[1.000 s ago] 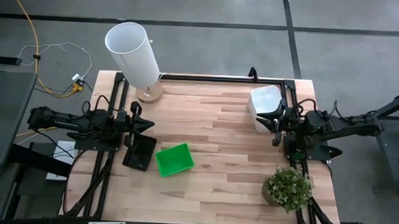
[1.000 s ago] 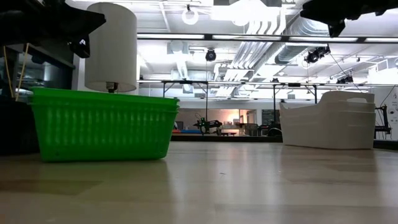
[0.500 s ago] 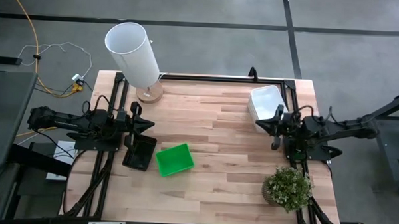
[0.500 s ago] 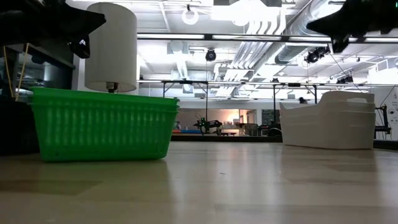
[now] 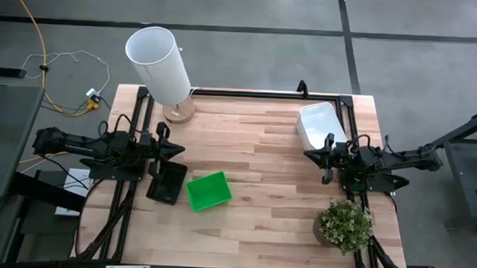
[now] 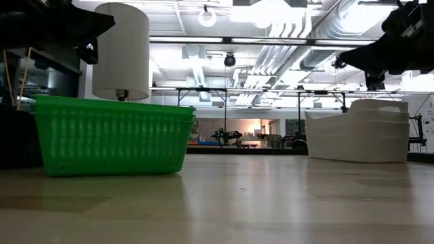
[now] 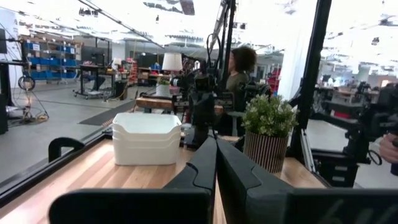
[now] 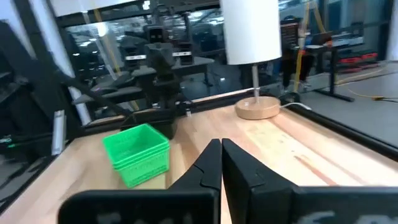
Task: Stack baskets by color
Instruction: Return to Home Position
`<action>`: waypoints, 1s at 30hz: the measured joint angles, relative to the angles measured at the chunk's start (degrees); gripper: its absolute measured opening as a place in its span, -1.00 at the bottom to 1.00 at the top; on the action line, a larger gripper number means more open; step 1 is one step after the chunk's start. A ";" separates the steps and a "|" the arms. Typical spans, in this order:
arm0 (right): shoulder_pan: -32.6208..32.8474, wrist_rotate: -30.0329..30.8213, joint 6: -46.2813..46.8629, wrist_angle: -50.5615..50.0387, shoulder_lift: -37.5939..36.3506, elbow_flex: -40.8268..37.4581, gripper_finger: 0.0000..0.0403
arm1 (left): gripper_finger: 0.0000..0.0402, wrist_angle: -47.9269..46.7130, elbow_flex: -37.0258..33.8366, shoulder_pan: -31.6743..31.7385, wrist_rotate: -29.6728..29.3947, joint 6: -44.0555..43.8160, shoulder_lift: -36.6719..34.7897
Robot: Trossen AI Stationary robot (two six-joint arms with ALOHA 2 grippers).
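The green baskets sit nested in a stack on the table, left of centre, and show close up in the low view. Just to their left is the black stack. The white stack stands at the far right. My left gripper hovers shut just beyond the black stack, its fingers closed in the left wrist view. My right gripper hangs shut just in front of the white stack, pointing level toward the table's left. Neither holds anything.
A tall white lamp on a round wooden foot stands at the far left corner. A potted green plant stands at the near right corner. Bare wood lies between the green stack and the right gripper. A person stands in the room beyond.
My right gripper has sunk from above the white stack to a level pose just in front of it, its tip now reaching a little farther toward the table's left. The baskets have kept still.
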 joint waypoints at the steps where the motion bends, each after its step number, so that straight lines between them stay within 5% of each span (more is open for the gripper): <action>1: -0.02 -0.88 0.01 0.12 0.18 -0.08 -1.00 | -1.00 -0.43 0.00 0.00 0.01 0.01 0.00; 16: -0.02 -0.44 -1.52 0.87 0.20 -0.40 -1.00 | -1.00 -1.26 0.36 0.00 -0.47 -0.12 -0.04; 21: -0.02 0.30 -1.51 0.79 0.20 -0.38 -1.00 | -1.00 -10.78 5.36 0.09 0.90 -1.37 -0.91; 30: -0.01 0.29 -1.53 0.70 0.20 -0.36 -1.00 | -1.00 -16.96 2.96 0.13 3.13 -1.50 -9.85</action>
